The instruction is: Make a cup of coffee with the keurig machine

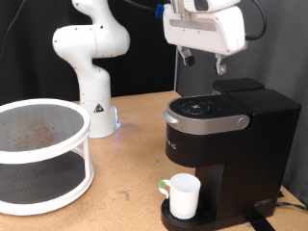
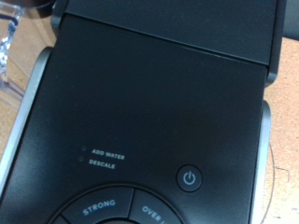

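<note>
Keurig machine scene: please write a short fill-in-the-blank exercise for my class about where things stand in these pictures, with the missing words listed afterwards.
1. The cup stands on the drip tray of the keurig machine, directly under its ____ head.
2. The tool hangs ____ the machine, touching nothing.
3. The cup's colour is ____.
4. In the exterior view, the round two-tier rack sits to the machine's ____.

Missing words: brew; above; white; left

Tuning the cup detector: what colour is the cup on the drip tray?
White, with a green patch on the handle. The cup shows best in the exterior view, standing on the keurig machine drip tray.
</note>
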